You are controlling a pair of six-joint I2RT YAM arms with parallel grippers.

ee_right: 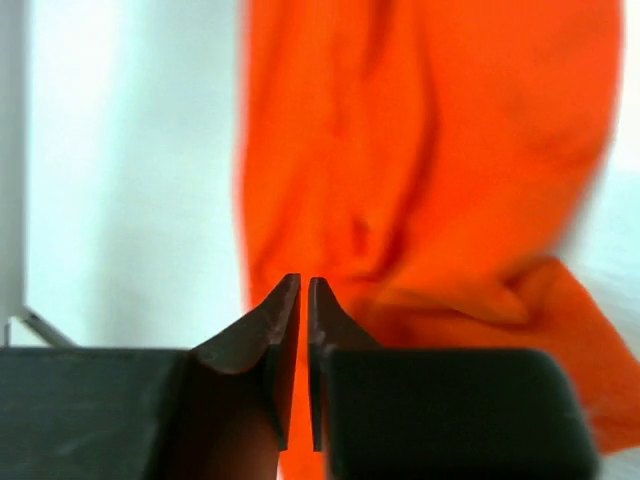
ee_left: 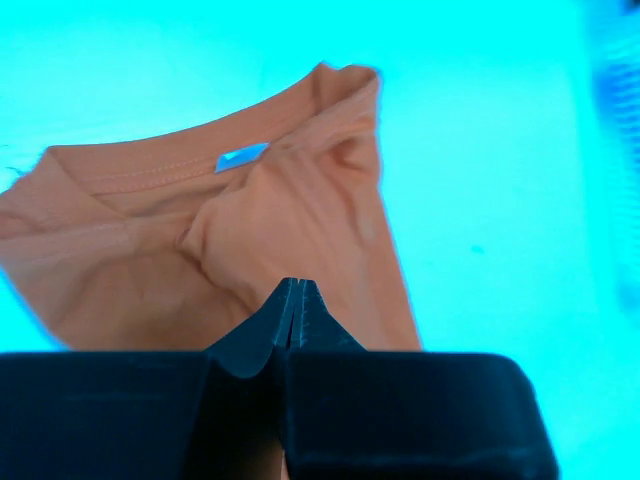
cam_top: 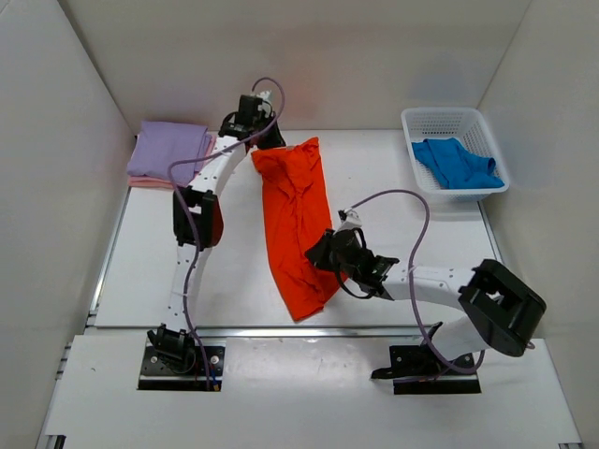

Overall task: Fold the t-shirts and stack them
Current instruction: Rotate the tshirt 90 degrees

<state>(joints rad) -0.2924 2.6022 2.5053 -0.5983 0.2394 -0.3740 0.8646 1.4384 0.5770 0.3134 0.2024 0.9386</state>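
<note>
The bright orange t-shirt [cam_top: 295, 224] lies stretched lengthwise down the middle of the table, its collar end at the back. My left gripper [cam_top: 265, 138] is shut on nothing above its collar end; in the left wrist view the jaws [ee_left: 293, 285] are closed above where the cloth [ee_left: 250, 230] puckers, with the collar and label beyond. My right gripper [cam_top: 323, 253] is at the shirt's right edge, jaws [ee_right: 304, 285] almost closed with orange cloth [ee_right: 430, 150] beyond them. The lavender t-shirt [cam_top: 168, 150] lies folded on the pink one [cam_top: 154, 182] at the back left. The blue t-shirt [cam_top: 456, 164] is in the basket.
The white mesh basket [cam_top: 449, 117] stands at the back right corner. White walls close in the table on the left, back and right. The arm bases are at the near edge.
</note>
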